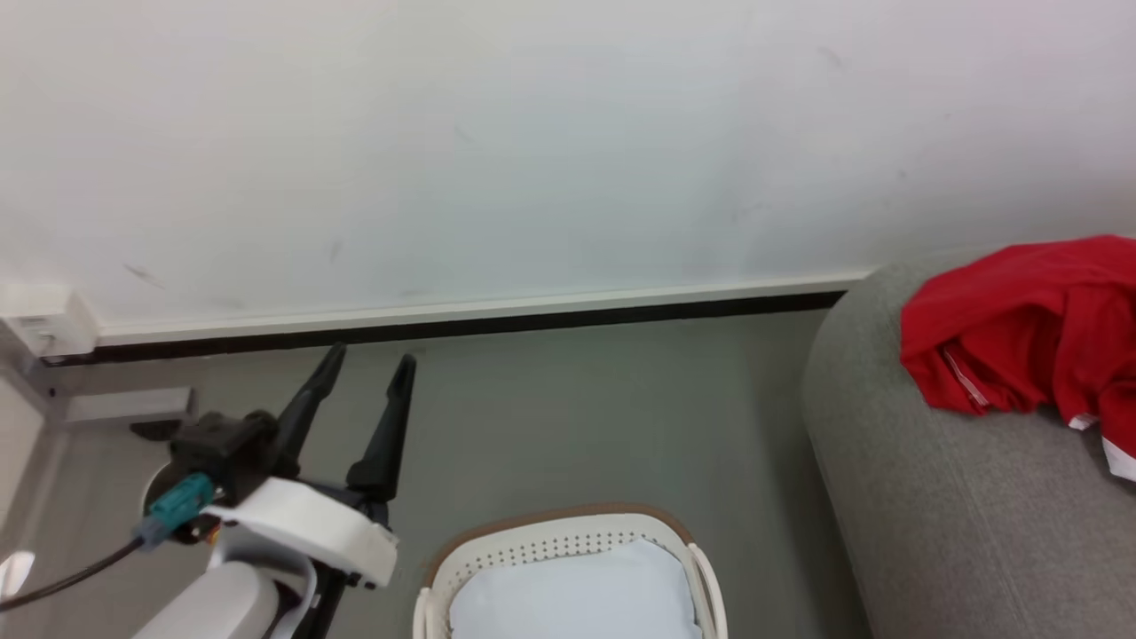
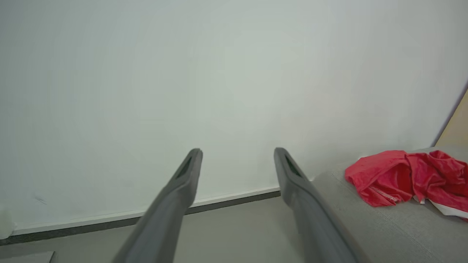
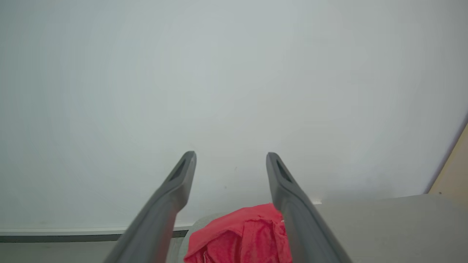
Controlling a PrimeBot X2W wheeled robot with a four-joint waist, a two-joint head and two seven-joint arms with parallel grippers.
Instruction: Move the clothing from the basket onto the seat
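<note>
Head view, 6 o'clock, nearest: oval white plastic laundry basket (image 1: 568, 516) with perforated walls and a tan-brown rim, its near half cut off by the frame edge. No red shows inside. A pale bluish-white surface covers the visible interior, either the basket floor or a pale cloth, cannot tell which. At 8 o'clock: left gripper (image 1: 368, 362), two long dark fingers spread apart with nothing between them, held over the grey-green floor (image 1: 577, 417) beside the basket and not touching it. A dark cable with a teal plug (image 1: 177, 501) trails from its wrist. At 4 o'clock: large light grey fabric-upholstered seat (image 1: 932, 506) with a rounded edge, just beside the basket and running out of frame to the right. On it at 3 o'clock: the clothing (image 1: 1021, 328), crumpled bright red soft fabric with a narrow white-patterned strip, clipped by the right edge. How many garments make up the heap is unreadable. Right wrist view: right gripper (image 3: 231, 157), fingers parted and empty, with the red heap at 6 o'clock. One finger overlaps the cloth, so contact cannot be judged. Farthest: plain white wall (image 1: 568, 133) with white-and-black skirting (image 1: 461, 321). Judgement: the transfer looks done or nearly done; whatever is left depends on the unseen near half of the basket.
</note>
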